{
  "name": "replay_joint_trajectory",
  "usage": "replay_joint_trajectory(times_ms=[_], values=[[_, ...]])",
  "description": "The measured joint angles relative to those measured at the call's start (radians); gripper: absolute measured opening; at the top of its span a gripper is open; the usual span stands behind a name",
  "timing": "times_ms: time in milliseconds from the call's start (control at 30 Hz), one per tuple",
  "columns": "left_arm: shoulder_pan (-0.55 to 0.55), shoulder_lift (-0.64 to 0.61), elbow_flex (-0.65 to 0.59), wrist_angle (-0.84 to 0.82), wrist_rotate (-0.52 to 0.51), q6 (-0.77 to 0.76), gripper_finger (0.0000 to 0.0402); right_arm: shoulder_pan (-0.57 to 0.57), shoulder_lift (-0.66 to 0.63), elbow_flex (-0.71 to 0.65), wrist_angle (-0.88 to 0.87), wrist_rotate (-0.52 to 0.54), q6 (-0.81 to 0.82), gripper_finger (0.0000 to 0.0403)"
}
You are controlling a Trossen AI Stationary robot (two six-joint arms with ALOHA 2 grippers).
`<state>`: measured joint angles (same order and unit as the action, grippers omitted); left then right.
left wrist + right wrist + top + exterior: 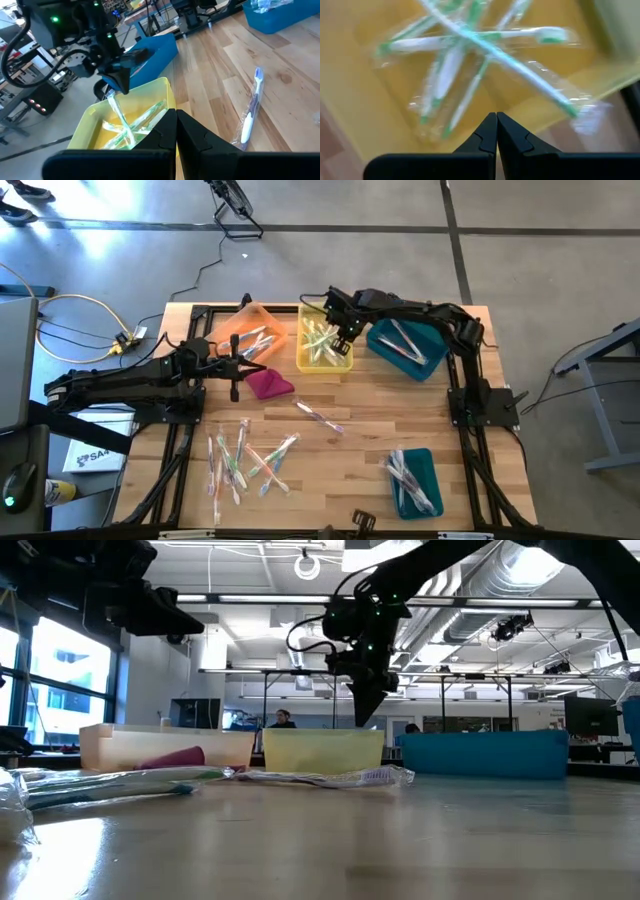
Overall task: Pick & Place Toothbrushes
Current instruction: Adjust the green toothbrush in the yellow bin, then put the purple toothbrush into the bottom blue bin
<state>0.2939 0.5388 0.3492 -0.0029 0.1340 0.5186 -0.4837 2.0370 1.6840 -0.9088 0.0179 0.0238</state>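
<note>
My right gripper [345,335] hangs over the yellow bin [325,348], pointing steeply down and shut and empty. Several green-and-white toothbrushes [445,75] lie on the bin's floor. My left gripper [237,365] is shut and empty, held level above the table beside the magenta cloth [268,383]. Several loose toothbrushes [250,460] lie flat on the wood near the front left. A single one [320,417] lies mid-table. My right gripper has nothing pinched at the fingertips, which come from above. A toothbrush rests slanting below them, its lower end among those in the yellow bin. In the right wrist view the shut fingers hold nothing.
An orange bin [250,330] with toothbrushes stands left of the yellow one, and a teal bin [405,345] stands to its right under the right arm. Another teal bin [415,480] sits at the near right. Bare wood lies mid-table and along the front.
</note>
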Motion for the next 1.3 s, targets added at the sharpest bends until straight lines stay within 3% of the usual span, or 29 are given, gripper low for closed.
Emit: replay_joint_trajectory(times_ms=[267,633,767,933,1300], values=[[0.000,0.000,0.000,0.000,0.000,0.000,0.0000,-0.024,0.055,0.000,0.030,0.009,-0.049,0.0003],[0.000,0.000,0.000,0.001,0.000,0.000,0.0000,-0.041,0.093,0.000,0.283,0.188,-0.077,0.0003],[0.000,0.000,0.000,0.001,0.000,0.000,0.0000,-0.065,0.093,0.000,0.314,0.158,-0.072,0.0003],[0.000,0.000,0.000,0.000,0.000,-0.003,0.0000,-0.051,0.042,-0.001,0.190,0.036,-0.028,0.0003],[0.000,0.000,0.000,-0.008,-0.004,-0.003,0.0000,0.176,-0.129,0.000,0.095,-0.077,-0.074,0.0003]])
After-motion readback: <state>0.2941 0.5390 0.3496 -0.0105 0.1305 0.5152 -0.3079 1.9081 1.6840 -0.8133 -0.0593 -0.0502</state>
